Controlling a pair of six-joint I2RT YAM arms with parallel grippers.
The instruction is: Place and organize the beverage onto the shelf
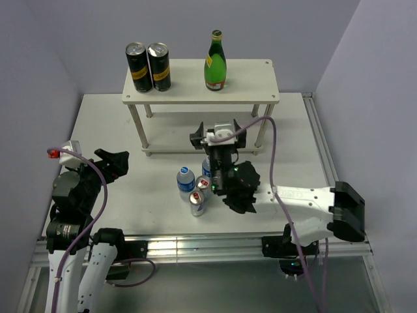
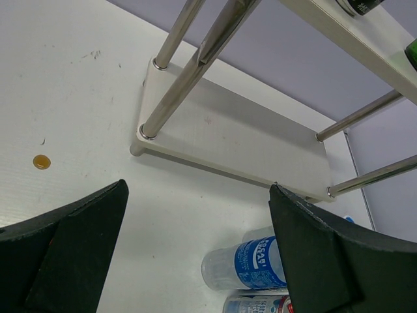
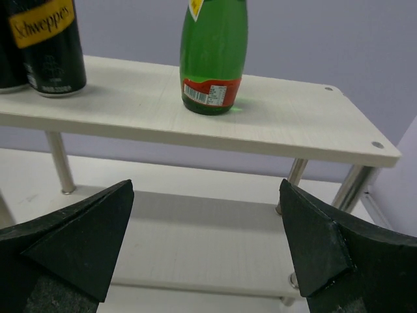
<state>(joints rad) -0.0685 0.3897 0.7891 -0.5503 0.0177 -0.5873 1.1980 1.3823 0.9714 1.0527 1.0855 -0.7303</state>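
Progress as I read it: 3 of 8 drinks are up. A green bottle (image 1: 215,62) stands upright on the top board of the shelf (image 1: 251,85), right of its middle. Two black cans (image 1: 148,66) sit side by side at the shelf's left end, well apart from the bottle; those are part of my job too. The lower board (image 2: 241,137) holds nothing I can see, tho the right arm covers part of its front edge from above. Not yet shelved, all bunched on the table (image 1: 104,130) just in front of the shelf: a water bottle (image 1: 186,182) upright, a 2nd water bottle (image 1: 206,167) half hidden by the right arm, and 2 silver cans (image 1: 203,186) close together, a bit farther from the shelf than the bottles. The other green bottle I can't find in any view; maybe it's behind the arm, can't say. So approx 5 left to place, plus lining things up by kind. The right gripper (image 3: 206,189) is spread wide and empty, sitting at the shelf's front and facing the green bottle. The left gripper (image 2: 198,186) is also spread wide w/ nothing between the fingers, off the shelf's front left corner, looking at the lower board and the water bottles. I'd judge the next pick should come from the cluster in front of the shelf, prob the outer water bottle, since the lower board has plenty of room.
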